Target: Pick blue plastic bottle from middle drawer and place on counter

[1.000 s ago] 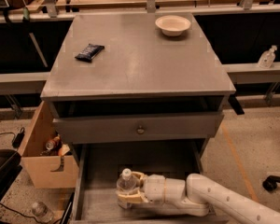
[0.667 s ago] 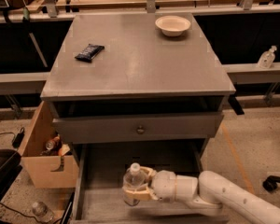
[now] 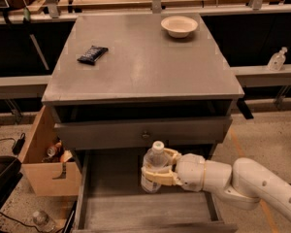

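**Held fast and upright**

The robot's cream two-finger hand (image 3: pixel 158 170) clasps a clear, white-capped plastic water bottle (image 3: pixel 155 159) upright over the wide grey wooden drawer (image 3: pixel 136 212), below the grey bench (image 3: pixel 145 76) bearing a white bowl (image 3: pixel 179 25) and black packet (image 3: pixel 92 55).

1 gripper (image 3: pixel 154 173) over middle drawer (image 3: pixel 131 211), 1 blue plastic bottle (image 3: pixel 157 157), 1 bowl (image 3: pixel 179 26), 1 wrapper (image 3: pixel 92 54)

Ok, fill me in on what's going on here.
The robot's hand is closed around a clear bottle with a white cap, holding it upright in the open drawer below the counter. The bottle is not yet on the counter, where a bowl and a dark packet sit.
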Controlling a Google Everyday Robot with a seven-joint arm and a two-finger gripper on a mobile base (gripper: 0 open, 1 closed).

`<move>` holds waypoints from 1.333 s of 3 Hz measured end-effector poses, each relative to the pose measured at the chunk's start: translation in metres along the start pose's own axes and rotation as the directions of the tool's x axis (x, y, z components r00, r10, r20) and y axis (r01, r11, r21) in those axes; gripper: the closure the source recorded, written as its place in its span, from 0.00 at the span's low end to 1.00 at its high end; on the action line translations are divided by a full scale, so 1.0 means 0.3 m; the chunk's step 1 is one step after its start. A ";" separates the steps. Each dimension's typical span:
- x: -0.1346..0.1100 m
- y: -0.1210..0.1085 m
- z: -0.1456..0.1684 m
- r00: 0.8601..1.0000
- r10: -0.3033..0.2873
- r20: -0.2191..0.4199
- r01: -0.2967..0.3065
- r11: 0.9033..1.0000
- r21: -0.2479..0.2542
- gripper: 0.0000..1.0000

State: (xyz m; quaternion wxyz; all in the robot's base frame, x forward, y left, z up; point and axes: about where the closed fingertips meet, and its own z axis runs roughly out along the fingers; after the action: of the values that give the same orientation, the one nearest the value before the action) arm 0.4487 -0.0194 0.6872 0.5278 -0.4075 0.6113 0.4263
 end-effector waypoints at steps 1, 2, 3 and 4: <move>-0.201 -0.081 -0.049 1.000 0.003 0.005 -0.003 0.998 0.059 1.00; -0.374 -0.168 -0.076 1.000 0.009 0.011 -0.010 0.996 0.091 1.00; -0.542 -0.249 -0.104 1.000 0.020 0.010 -0.021 0.991 0.135 1.00; -0.547 -0.248 -0.101 1.000 0.017 0.009 -0.018 0.991 0.133 1.00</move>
State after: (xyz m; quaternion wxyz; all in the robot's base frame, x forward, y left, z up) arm 0.5284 -0.0629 0.8458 0.5522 -0.3644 0.6398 0.3911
